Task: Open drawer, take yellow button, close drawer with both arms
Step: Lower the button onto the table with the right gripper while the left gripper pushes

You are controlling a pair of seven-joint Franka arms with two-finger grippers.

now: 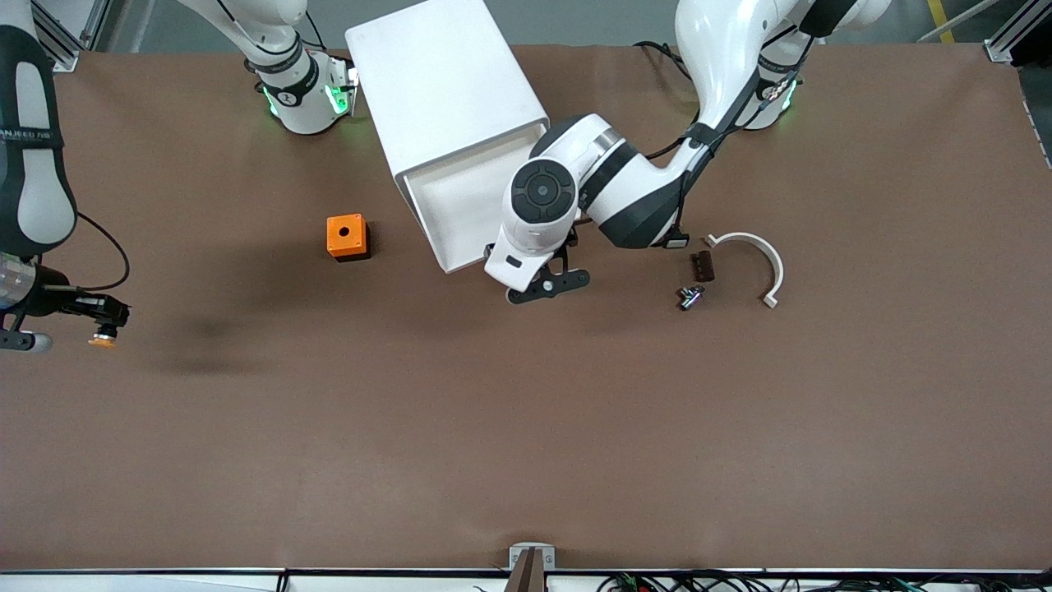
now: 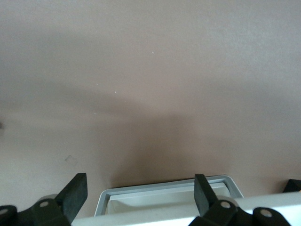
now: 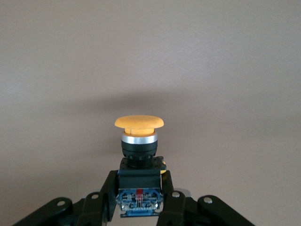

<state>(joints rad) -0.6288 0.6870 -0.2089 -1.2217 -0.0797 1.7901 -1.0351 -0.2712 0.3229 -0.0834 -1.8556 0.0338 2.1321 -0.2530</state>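
Brown tabletop (image 1: pixel 526 427) carries a white cabinet (image 1: pixel 448 90) whose top drawer (image 1: pixel 460 205) stands pulled out. The left hand (image 1: pixel 549 284) hovers at the drawer's front edge, fingers spread wide, holding nothing. The right hand (image 1: pixel 103 316), over the right arm's end of the tabletop, is clamped on the orange-capped button (image 3: pixel 139 141). To close well, the left hand should press squarely against the drawer front, pushing straight inward so the tray does not skew.
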